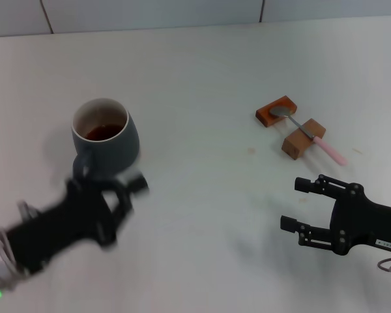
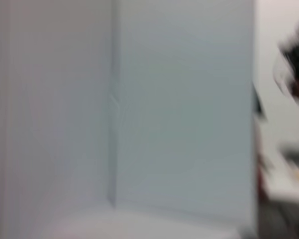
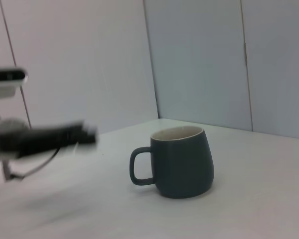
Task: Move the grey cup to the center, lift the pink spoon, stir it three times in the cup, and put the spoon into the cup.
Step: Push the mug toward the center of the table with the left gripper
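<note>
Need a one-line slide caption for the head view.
Left gripper nears the grey cup's handle; the pink spoon rests across two wooden blocks, right gripper open nearby.

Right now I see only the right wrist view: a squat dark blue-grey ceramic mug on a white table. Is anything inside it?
Observer: Yes. The head view shows dark reddish-brown liquid low in the grey cup.
Operator: Where is the spoon?
Observer: The pink spoon, metal with a slim pink handle, lies across two brown wooden blocks to the robot's right of the cup.
Operator: And the hands?
Observer: The right gripper hangs open on the robot's side of the blocks; the left gripper is by the cup's handle.
</note>
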Robot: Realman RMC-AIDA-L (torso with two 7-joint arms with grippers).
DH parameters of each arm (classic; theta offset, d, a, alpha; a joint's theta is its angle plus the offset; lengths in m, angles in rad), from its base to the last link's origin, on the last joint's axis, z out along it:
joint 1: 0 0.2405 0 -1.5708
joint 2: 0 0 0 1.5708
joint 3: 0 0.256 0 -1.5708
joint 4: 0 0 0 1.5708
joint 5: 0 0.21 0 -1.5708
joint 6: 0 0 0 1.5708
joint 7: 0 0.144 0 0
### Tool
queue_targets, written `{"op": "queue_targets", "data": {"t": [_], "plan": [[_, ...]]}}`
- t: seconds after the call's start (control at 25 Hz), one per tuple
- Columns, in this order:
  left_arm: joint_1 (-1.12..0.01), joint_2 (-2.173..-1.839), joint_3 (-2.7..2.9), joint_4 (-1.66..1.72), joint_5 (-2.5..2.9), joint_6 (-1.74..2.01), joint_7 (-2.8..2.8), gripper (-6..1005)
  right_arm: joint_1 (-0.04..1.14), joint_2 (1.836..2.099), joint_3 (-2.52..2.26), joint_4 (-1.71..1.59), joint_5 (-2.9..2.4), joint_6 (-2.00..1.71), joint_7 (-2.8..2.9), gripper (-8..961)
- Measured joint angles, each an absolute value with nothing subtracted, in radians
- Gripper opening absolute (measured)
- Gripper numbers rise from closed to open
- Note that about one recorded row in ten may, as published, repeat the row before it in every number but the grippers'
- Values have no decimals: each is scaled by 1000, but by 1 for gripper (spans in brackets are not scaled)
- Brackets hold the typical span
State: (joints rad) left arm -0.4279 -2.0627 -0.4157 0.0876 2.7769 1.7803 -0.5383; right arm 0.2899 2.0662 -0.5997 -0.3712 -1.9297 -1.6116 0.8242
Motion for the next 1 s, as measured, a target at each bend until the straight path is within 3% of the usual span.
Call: {"op": "queue_targets", "data": {"t": [0.56,1.0], "plan": [[-440,-2047,-964,55,2652,1560,-229,-2,291,2068,-595,-371,-1928,-1614,824,785],[-449,-2067,-954,-15,2663,1221,236,-2,296,2072,-591,-371,-1923,-1610,824,785]]}}
